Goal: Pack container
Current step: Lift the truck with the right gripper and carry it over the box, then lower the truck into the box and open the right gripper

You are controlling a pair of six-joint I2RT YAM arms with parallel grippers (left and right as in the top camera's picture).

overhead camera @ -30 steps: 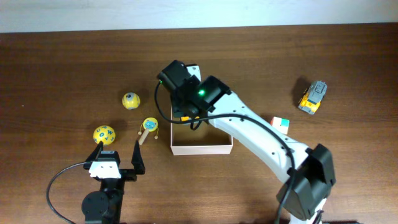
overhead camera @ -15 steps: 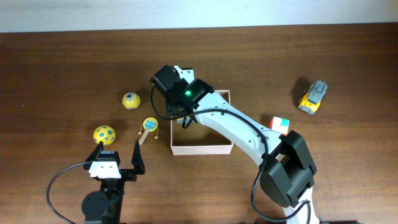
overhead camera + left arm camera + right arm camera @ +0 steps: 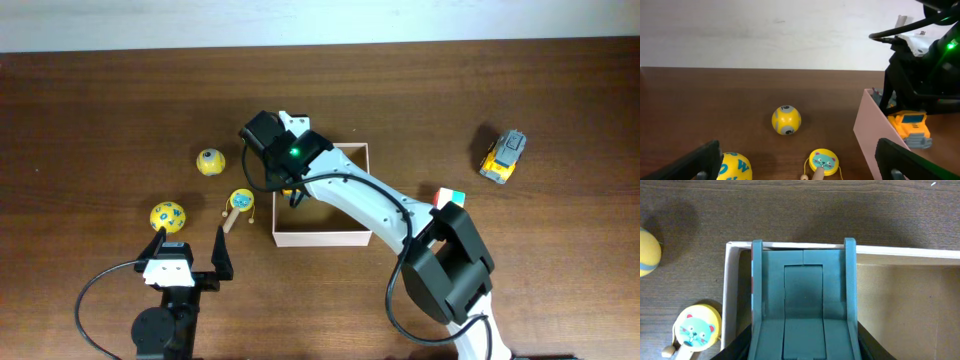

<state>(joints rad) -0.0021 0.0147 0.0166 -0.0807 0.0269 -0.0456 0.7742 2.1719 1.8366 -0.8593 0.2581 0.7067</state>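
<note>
The container (image 3: 320,238) is a square white-walled box with a tan inside, at mid table. It also shows in the left wrist view (image 3: 866,125) and the right wrist view (image 3: 900,253). My right gripper (image 3: 287,172) reaches into the container's far left corner. It is shut on a toy truck (image 3: 804,290) with a teal bed and an orange-yellow body (image 3: 909,127), held low inside the box. My left gripper (image 3: 190,256) is open and empty near the front edge, left of the container. It faces a yellow cat-face rattle (image 3: 823,161).
A yellow eye ball (image 3: 210,161) and a yellow ball with blue letters (image 3: 167,215) lie left of the container. The cat rattle (image 3: 240,203) lies close to its left wall. A colour cube (image 3: 451,198) and a second yellow truck (image 3: 503,156) lie to the right.
My right arm has swung so that its gripper shifted a little left and down into the container's far left corner, uncovering more of the box. The left arm has not moved.
</note>
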